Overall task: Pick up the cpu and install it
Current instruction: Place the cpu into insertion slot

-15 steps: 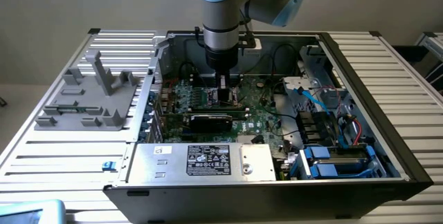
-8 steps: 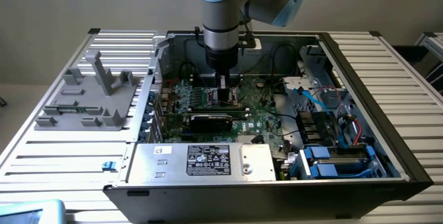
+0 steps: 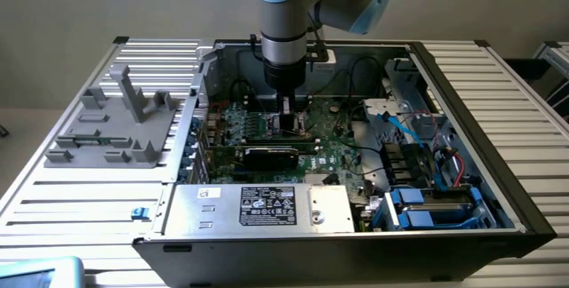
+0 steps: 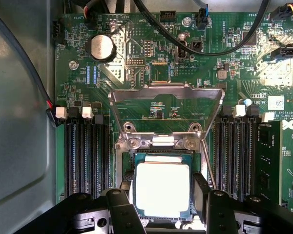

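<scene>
The cpu (image 4: pixel 162 189), a flat square chip with a bright silver top, lies level over the open socket frame (image 4: pixel 121 163) on the green motherboard. My gripper (image 4: pixel 164 186) is straight above it, with the dark fingers (image 4: pixel 201 192) pressed against its two opposite edges, so it is shut on the chip. The socket's metal load plate (image 4: pixel 166 91) is swung open and stands raised beyond the socket. In the exterior view my gripper (image 3: pixel 286 128) reaches down into the open computer case (image 3: pixel 462 95), at the middle of the board.
Black memory slots (image 4: pixel 85 156) flank the socket, with one module (image 4: pixel 269 161) fitted. Black cables (image 4: pixel 210 48) arc over the board. A black card (image 3: pixel 280 156) and the labelled silver box (image 3: pixel 258 208) sit near the socket. A grey fixture (image 3: pixel 120 125) stands outside the case.
</scene>
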Motion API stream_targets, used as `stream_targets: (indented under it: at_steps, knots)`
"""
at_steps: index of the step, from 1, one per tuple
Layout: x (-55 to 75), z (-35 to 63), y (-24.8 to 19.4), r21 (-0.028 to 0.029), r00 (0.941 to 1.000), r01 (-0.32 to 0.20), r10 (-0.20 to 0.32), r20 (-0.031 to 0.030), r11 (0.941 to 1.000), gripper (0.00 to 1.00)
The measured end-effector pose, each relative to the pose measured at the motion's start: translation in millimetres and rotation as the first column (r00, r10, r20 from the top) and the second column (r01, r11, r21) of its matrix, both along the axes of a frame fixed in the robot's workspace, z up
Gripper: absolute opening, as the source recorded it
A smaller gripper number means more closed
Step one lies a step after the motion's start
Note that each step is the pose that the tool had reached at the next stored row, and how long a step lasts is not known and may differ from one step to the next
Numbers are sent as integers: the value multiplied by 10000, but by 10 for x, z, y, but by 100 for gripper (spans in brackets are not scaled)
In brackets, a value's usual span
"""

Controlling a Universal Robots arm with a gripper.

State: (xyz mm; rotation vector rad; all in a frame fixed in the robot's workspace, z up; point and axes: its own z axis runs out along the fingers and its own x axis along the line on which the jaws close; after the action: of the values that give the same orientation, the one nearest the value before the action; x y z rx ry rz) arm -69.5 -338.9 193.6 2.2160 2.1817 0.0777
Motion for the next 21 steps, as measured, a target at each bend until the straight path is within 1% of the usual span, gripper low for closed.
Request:
stream_targets:
  at_steps: [7, 8, 11, 18, 19, 21]
  knots:
    - [0, -3, 1, 6, 10000, 1, -1, 4, 10000, 57]
    - [0, -1, 1, 3, 10000, 0, 0, 2, 10000, 64]
    - [0, 5, 0, -3, 10000, 1, -1, -2, 10000, 64]
    - [0, 67, 0, 0, 10000, -5, 5, 1, 10000, 64]
    - [0, 84, 0, -1, 10000, -6, 6, 0, 10000, 64]
    - [0, 146, 0, 2, 10000, -11, 11, 2, 10000, 64]
